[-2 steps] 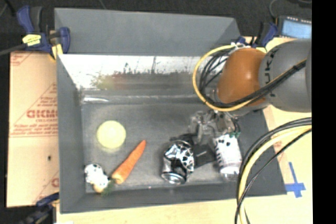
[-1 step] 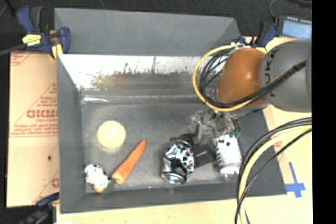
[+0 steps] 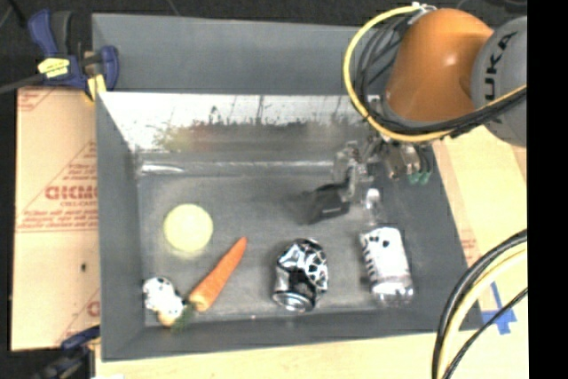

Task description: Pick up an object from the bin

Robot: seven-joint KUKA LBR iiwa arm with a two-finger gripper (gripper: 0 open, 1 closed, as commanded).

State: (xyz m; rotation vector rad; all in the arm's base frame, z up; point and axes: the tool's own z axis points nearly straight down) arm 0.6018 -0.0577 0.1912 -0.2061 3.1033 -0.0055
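Camera view: your claw (image 3: 359,184) is hovering near the right wall of the bin (image 3: 266,111), toward the back, and you cannot tell whether it is open or closed. The white spotted bottle (image 3: 386,264) is lying just frontward of it, by the front right corner. Its long axis is running back to front.

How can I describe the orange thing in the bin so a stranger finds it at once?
Look in the grey bin, along its near wall, toward the left. The carrot lies there slanted, between a pale yellow ball and a crushed black-and-white can. It alone is long, pointed and orange.
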